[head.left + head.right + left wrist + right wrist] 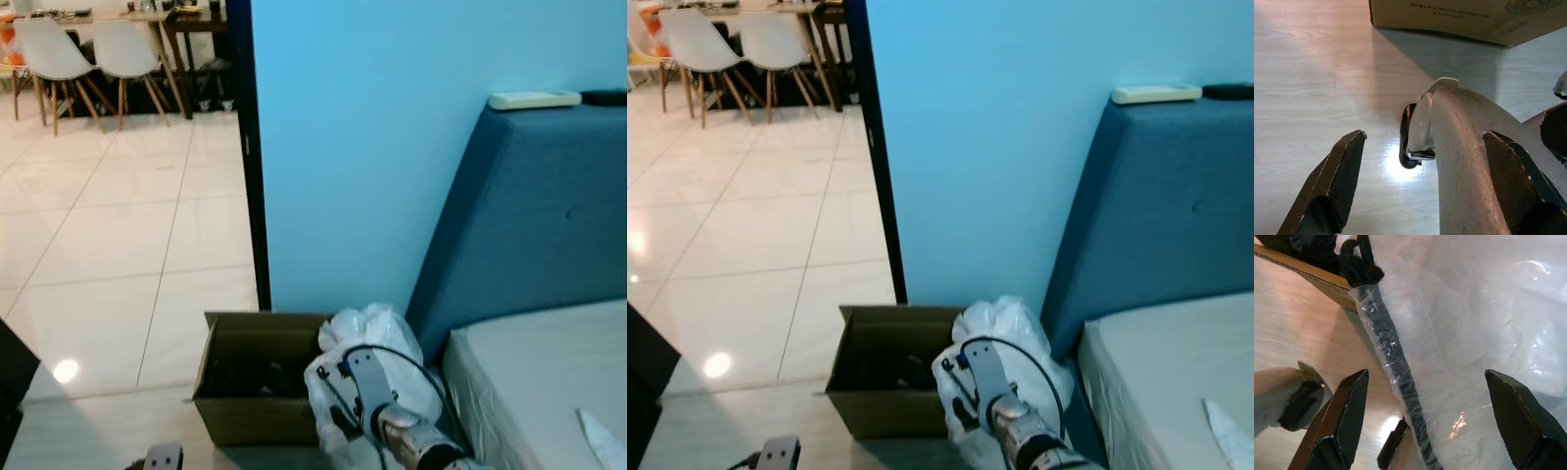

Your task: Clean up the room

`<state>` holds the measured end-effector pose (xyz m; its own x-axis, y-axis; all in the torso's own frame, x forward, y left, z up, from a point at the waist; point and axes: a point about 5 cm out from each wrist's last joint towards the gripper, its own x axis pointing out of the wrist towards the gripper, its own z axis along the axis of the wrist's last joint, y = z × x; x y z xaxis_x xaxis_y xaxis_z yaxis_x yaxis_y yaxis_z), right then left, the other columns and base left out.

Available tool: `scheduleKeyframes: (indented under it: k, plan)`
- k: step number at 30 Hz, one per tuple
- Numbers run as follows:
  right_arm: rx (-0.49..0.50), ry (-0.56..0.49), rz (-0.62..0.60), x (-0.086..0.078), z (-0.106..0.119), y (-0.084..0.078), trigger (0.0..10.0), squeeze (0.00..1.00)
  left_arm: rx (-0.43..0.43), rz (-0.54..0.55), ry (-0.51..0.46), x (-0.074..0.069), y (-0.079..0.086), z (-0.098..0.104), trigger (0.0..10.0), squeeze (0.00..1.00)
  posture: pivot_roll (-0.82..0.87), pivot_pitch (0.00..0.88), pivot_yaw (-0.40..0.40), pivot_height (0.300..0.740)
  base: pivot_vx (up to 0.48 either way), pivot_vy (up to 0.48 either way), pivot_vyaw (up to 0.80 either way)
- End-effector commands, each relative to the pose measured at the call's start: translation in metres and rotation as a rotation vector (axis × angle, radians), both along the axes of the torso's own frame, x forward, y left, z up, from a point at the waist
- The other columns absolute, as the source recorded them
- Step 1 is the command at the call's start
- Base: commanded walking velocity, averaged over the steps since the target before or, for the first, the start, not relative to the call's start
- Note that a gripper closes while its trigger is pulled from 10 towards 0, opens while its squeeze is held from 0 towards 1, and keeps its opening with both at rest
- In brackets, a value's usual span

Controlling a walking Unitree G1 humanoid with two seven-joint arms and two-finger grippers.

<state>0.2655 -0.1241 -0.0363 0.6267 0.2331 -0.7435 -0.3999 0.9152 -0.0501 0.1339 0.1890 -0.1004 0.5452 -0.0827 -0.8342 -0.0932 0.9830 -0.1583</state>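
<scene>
Lower centre of the head view: open cardboard box (257,382), contents dark and indistinct. White plastic bag (377,338) touched its right side, partly hidden by the right arm. Right gripper (1425,431) fingers spread before the bag; left gripper (1422,196) fingers spread above the floor (1312,88).
</scene>
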Motion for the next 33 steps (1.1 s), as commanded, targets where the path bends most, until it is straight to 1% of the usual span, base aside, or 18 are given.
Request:
scheduleKeyframes:
  k: [1, 3, 6, 7, 9, 12, 13, 14, 16, 25, 27, 29, 31, 32, 33]
  plan:
    - [-0.031, -0.017, 0.030, 0.000, 0.000, 0.002, 10.0, 0.00, -0.009, -0.018, 0.100, -0.024, -0.004, -0.009, 10.0, 0.00, 0.02, 0.053, -0.034, 0.642, 0.000, 0.000, 0.00]
    - [-0.047, -0.022, 0.037, 0.001, 0.000, 0.001, 10.0, 0.00, -0.009, -0.018, 0.100, -0.023, -0.004, -0.009, 10.0, 0.00, 0.02, 0.052, -0.034, 0.642, 0.000, 0.000, 0.00]
    - [-0.143, -0.052, 0.093, 0.002, 0.001, -0.003, 10.0, 0.00, -0.010, -0.019, 0.098, -0.023, -0.004, -0.009, 10.0, 0.00, 0.01, 0.048, -0.032, 0.642, 0.000, 0.000, 0.00]
    - [-0.143, -0.052, 0.093, 0.002, 0.001, -0.003, 10.0, 0.00, -0.010, -0.019, 0.098, -0.023, -0.004, -0.009, 10.0, 0.00, 0.01, 0.048, -0.032, 0.642, 0.000, 0.000, 0.00]
    - [-0.185, -0.076, 0.118, 0.003, 0.002, -0.005, 10.0, 0.00, -0.010, -0.021, 0.098, -0.022, -0.005, -0.009, 10.0, 0.00, 0.01, 0.044, -0.031, 0.642, 0.000, 0.000, 0.00]
    - [-0.193, -0.083, 0.122, 0.003, 0.002, -0.006, 10.0, 0.00, -0.009, -0.022, 0.098, -0.022, -0.005, -0.009, 10.0, 0.00, 0.01, 0.044, -0.031, 0.642, 0.000, 0.000, 0.00]
    - [-0.202, -0.093, 0.114, 0.004, 0.003, -0.008, 0.0, 0.00, -0.010, -0.022, 0.097, -0.021, -0.005, -0.008, 10.0, 0.00, 0.01, 0.036, -0.030, 0.642, 0.000, 0.000, 0.00]
    - [-0.202, -0.093, 0.114, 0.004, 0.003, -0.008, 0.0, 0.00, -0.010, -0.022, 0.097, -0.021, -0.005, -0.008, 10.0, 0.00, 0.01, 0.036, -0.030, 0.642, 0.000, 0.000, 0.00]
    - [-0.225, -0.124, 0.071, 0.008, 0.006, -0.016, 0.0, 0.00, -0.015, -0.025, 0.092, -0.019, -0.008, -0.008, 10.0, 0.00, 0.01, 0.031, -0.029, 0.642, 0.000, 0.000, 0.00]
    - [-0.218, -0.155, -0.022, 0.013, 0.010, -0.027, 0.0, 0.00, -0.016, -0.033, 0.093, -0.019, -0.009, -0.008, 10.0, 0.00, 0.00, 0.024, -0.028, 0.642, 0.000, 0.000, 0.00]
    - [-0.168, -0.152, -0.097, 0.014, 0.011, -0.033, 0.0, 0.00, -0.015, -0.035, 0.096, -0.020, -0.009, -0.008, 10.0, 0.00, 0.01, 0.005, -0.029, 0.642, 0.000, 0.000, 0.00]
    - [-0.168, -0.152, -0.097, 0.014, 0.011, -0.033, 0.0, 0.00, -0.015, -0.035, 0.096, -0.020, -0.009, -0.008, 10.0, 0.00, 0.01, 0.005, -0.029, 0.642, 0.000, 0.000, 0.00]
    - [-0.099, -0.156, -0.144, 0.014, 0.012, -0.035, 0.0, 0.00, -0.014, -0.036, 0.099, -0.020, -0.009, -0.009, 10.0, 0.00, 0.01, 0.000, -0.033, 0.642, 0.000, 0.000, 0.00]
    - [-0.099, -0.156, -0.144, 0.014, 0.012, -0.035, 0.0, 0.00, -0.014, -0.036, 0.099, -0.020, -0.009, -0.009, 10.0, 0.00, 0.01, 0.000, -0.033, 0.642, 0.000, 0.000, 0.00]
    - [-0.064, -0.166, -0.148, 0.015, 0.014, -0.033, 0.0, 0.00, -0.013, -0.035, 0.099, -0.019, -0.009, -0.009, 10.0, 0.00, 0.01, 0.000, -0.032, 0.642, 0.000, 0.000, 0.00]
